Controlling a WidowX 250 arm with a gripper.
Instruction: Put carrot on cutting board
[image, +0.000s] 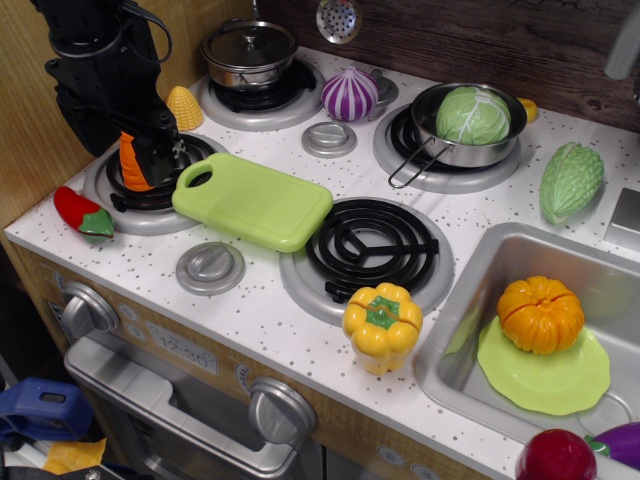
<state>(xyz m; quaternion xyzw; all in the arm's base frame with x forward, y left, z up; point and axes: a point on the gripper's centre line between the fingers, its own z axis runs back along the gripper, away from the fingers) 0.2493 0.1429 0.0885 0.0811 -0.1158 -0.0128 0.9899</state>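
One carrot (134, 163) on burner by open end effector (143, 165); one cutting board (253, 200) beside.

White speckled countertop (250, 320) of a toy kitchen, set with grey burner rings and black coils; steel sink basin (520, 260) sunk at right; dark wood-plank wall (480, 40) behind, a perforated metal ladle (338, 18) hanging against it; tan wooden panel (25, 130) at left; below the counter, a wood-toned oven front (190, 385) with grey knobs and a grey bar handle; blue and yellow clutter (45, 425) low at left; soft, even light, faint gleams on metal.
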